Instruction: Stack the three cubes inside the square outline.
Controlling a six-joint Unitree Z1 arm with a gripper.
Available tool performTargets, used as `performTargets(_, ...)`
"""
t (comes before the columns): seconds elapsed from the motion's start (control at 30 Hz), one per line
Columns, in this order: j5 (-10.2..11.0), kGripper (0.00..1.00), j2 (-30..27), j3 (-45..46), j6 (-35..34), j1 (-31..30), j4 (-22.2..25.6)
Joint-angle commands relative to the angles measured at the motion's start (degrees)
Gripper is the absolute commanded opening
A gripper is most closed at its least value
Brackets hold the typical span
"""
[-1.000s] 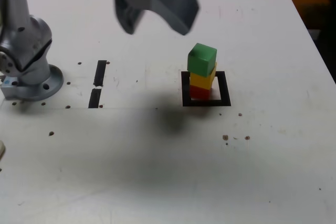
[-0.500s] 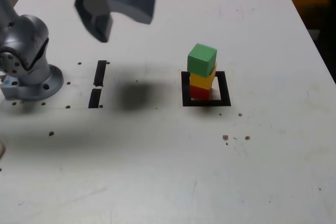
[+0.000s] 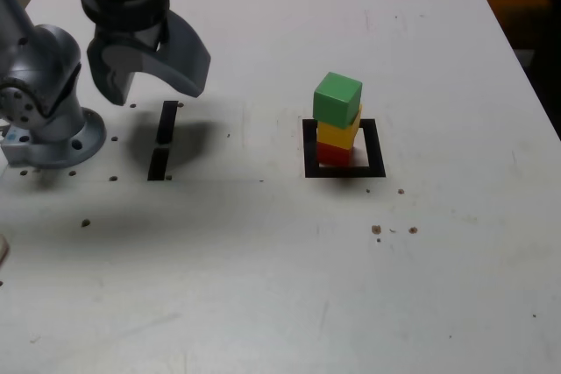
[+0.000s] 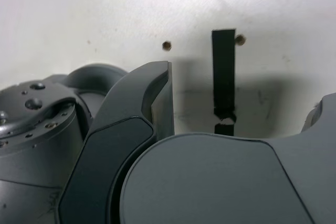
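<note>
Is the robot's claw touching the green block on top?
Apart. In the exterior view the end effector hangs open far to the view's left, with bare table between it and the green cube.

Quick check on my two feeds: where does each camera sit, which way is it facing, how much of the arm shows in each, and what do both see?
Exterior view: off the arm, high, looking down on the white table; shows the cube stack (green cube, yellow cube, red cube) in the square outline, the arm base and the open gripper.
Wrist view: on the wrist, looking past the gripper down at the table; fingers and base fill much of it.
Shared: the black tape strips, gripper, base.
</note>
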Motion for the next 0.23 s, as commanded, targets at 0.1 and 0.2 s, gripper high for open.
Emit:
performTargets(0.1, -2.73, 1.0, 1.16, 1.09, -0.9, -0.04, 0.91)
performTargets(0.2, -4.15, 1.0, 2.12, 1.39, -0.51, -0.04, 1.54)
